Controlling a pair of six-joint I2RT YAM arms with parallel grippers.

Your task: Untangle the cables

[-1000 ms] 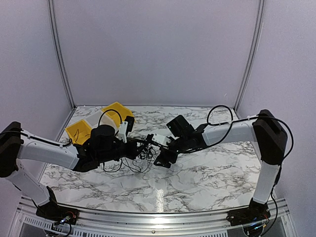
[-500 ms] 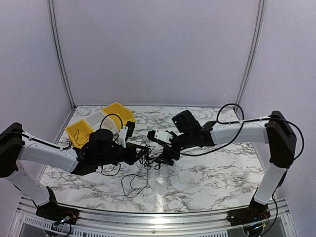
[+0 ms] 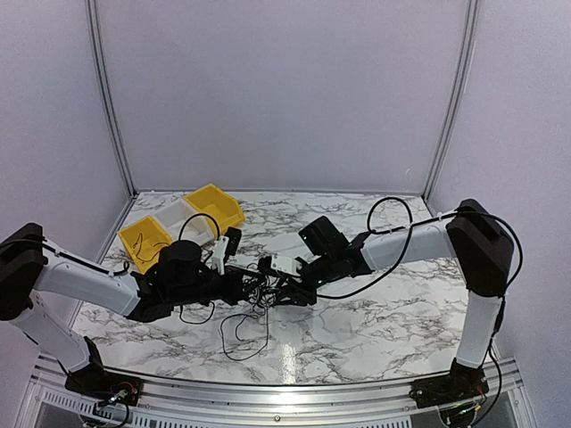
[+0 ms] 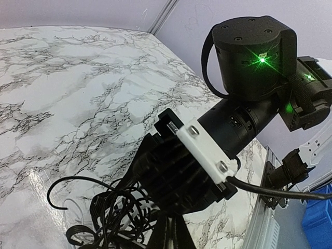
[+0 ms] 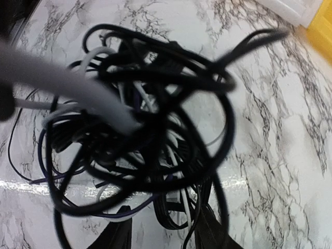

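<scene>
Left tool (image 3: 248, 285): pressed together, pinching the cables (image 5: 155, 119) above the middle of the table (image 3: 384, 321). Right tool (image 5: 163, 224): spread, one finger on either side of the clump. One loop trails toward the near edge.

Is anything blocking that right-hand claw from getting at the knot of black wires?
Nothing visible does. The right claw sits right at the cables, fingers either side of some strands. The left claw is at the clump's opposite side.
</scene>
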